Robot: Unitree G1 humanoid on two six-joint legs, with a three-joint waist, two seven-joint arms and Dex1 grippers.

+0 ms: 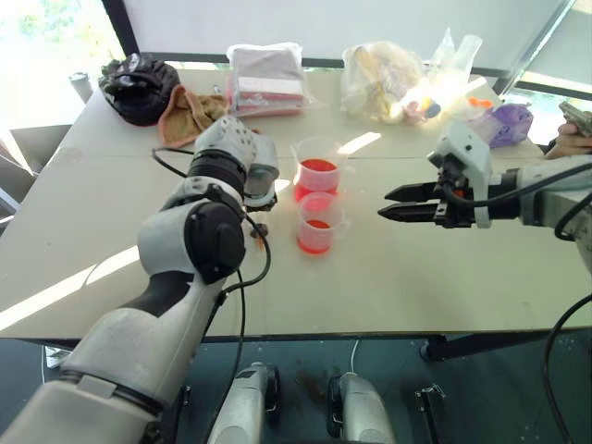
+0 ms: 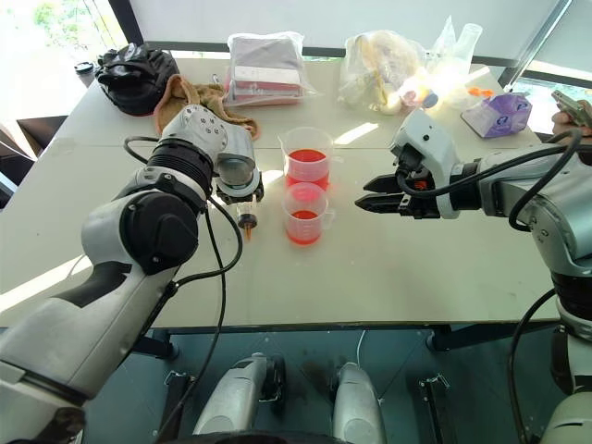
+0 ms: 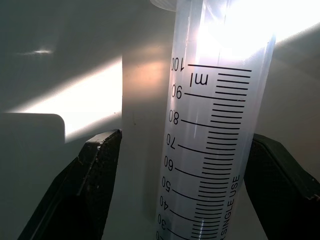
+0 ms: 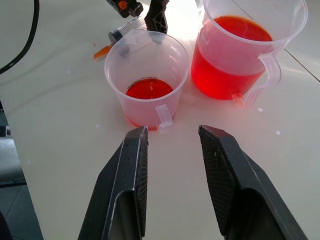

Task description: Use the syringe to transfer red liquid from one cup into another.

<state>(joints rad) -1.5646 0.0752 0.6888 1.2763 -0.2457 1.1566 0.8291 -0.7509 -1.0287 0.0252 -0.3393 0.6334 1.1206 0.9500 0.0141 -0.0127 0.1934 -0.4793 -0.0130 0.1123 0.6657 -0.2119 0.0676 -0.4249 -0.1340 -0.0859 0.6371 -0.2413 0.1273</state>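
The syringe [image 2: 246,219] lies on the table [image 2: 388,268], at 9 o'clock of the two cups [image 2: 305,213] with red liquid [image 4: 149,90]. Left tool [image 3: 175,170] straddles its barrel, can't tell if it's gripping. Right tool [image 2: 377,196] at 3 o'clock, part-open, holding nothing.

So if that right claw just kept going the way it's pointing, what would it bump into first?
Most likely the smaller cup, the one with less red liquid. The right claw points at it with bare table between; the fuller cup sits off to one side.
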